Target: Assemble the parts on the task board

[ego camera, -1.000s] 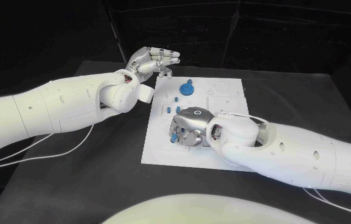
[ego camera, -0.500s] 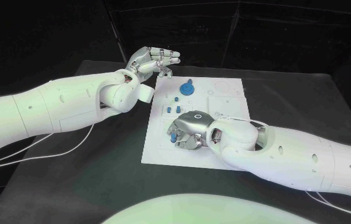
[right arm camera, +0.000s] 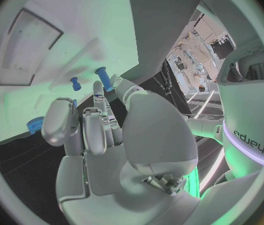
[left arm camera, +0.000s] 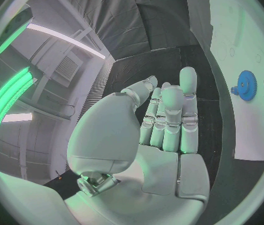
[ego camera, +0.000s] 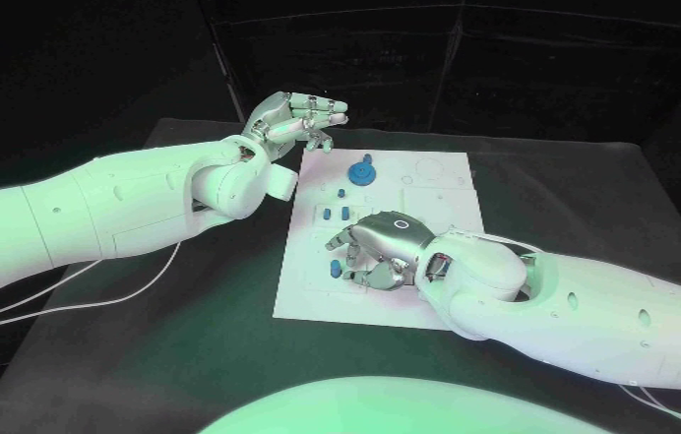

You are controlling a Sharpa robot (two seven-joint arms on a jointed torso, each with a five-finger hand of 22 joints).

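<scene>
The right robot hand covers the middle of the task board, so the parts under its palm are hidden. Its fingers do not hold the small blue part beside them.

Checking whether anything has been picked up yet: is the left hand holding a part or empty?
Empty. The left hand has its fingers extended, nothing between them, raised beside the task board.

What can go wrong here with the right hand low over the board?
1. The right hand hangs over the white task board beside a small blue peg; it might knock it over.
2. Other small blue pegs stand close beyond it, so a sweep could tip them.
</scene>
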